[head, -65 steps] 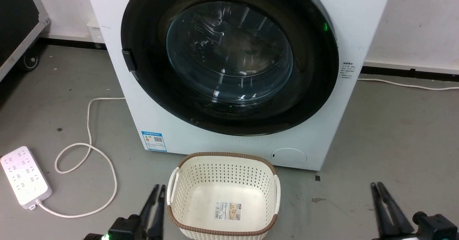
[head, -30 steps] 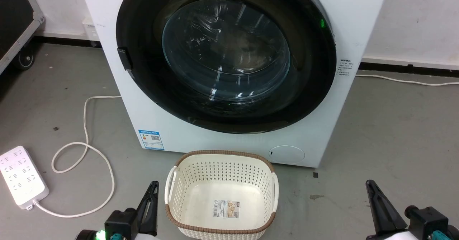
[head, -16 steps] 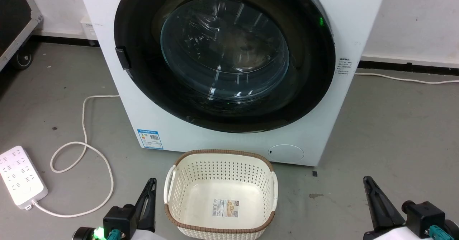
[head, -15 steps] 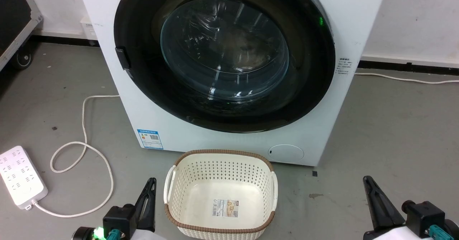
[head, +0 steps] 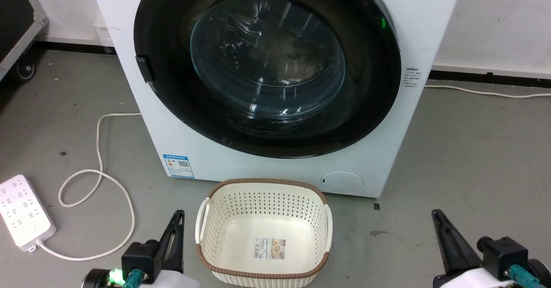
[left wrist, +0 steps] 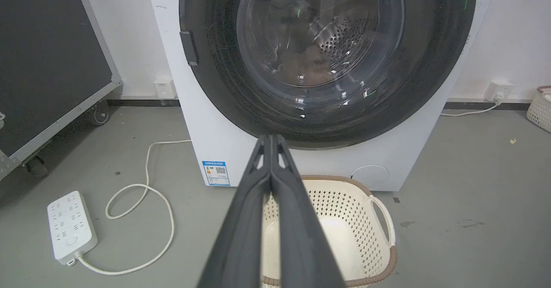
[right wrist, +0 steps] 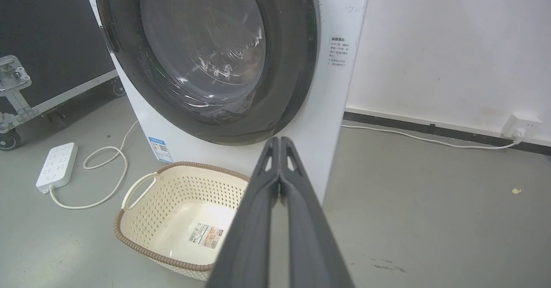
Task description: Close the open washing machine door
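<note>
The washing machine door (head: 267, 64), a wide glossy black ring around a bulging glass bowl, lies flat against the white machine front (head: 241, 167), with its dark handle at the left rim. It also shows in the left wrist view (left wrist: 318, 42) and the right wrist view (right wrist: 206, 51). My left gripper (head: 177, 214) is shut and empty, low at the left of the basket. In its own view the left gripper (left wrist: 270, 137) points at the door's lower rim. My right gripper (head: 435, 212) is shut and empty, low at the right, well away from the machine. From its wrist, the right gripper (right wrist: 280, 139) has its tips together.
A cream perforated basket (head: 206, 219) with a brown rim stands on the grey floor just before the machine. A white power strip (head: 23, 212) and its looped cable (head: 99, 176) lie at the left. A black wheeled case (left wrist: 47, 64) stands far left. Another cable (head: 486, 93) runs along the right wall.
The camera has shifted a little, so the whole picture slid up and left. Both grippers sit slightly higher in the head view. The door has not moved.
</note>
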Available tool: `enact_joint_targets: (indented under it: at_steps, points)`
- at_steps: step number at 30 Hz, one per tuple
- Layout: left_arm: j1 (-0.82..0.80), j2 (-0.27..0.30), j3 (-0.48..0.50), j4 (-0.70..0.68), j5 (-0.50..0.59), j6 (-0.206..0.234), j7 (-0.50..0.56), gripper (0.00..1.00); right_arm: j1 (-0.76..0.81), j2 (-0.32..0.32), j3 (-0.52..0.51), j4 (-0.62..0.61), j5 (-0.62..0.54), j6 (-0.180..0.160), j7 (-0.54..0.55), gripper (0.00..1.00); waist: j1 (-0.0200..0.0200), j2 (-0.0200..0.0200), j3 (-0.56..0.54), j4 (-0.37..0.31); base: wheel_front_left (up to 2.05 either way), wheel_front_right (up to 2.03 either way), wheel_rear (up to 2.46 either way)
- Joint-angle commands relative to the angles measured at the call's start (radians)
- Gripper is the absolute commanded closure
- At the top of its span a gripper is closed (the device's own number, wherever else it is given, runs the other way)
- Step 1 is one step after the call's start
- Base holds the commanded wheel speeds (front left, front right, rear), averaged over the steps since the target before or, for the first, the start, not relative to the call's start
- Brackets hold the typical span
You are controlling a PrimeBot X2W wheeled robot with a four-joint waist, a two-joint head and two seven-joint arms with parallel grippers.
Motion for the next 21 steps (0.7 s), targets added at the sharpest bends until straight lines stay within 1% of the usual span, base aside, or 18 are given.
enact_joint_targets:
  at_steps: [1,21]
  points:
    - [-0.018,-0.002,0.003,-0.006,0.006,0.006,0.004,1.0,-0.023,0.005,0.002,-0.008,-0.008,0.0,0.003,1.0,-0.0001,0.0,0.0,0.0,0.0,0.0,0.0]
    - [-0.032,-0.006,0.023,-0.028,0.022,0.011,0.049,1.0,-0.041,0.008,0.014,-0.028,-0.027,-0.001,0.048,1.0,-0.0001,0.0,0.007,-0.007,0.0,0.0,0.0]
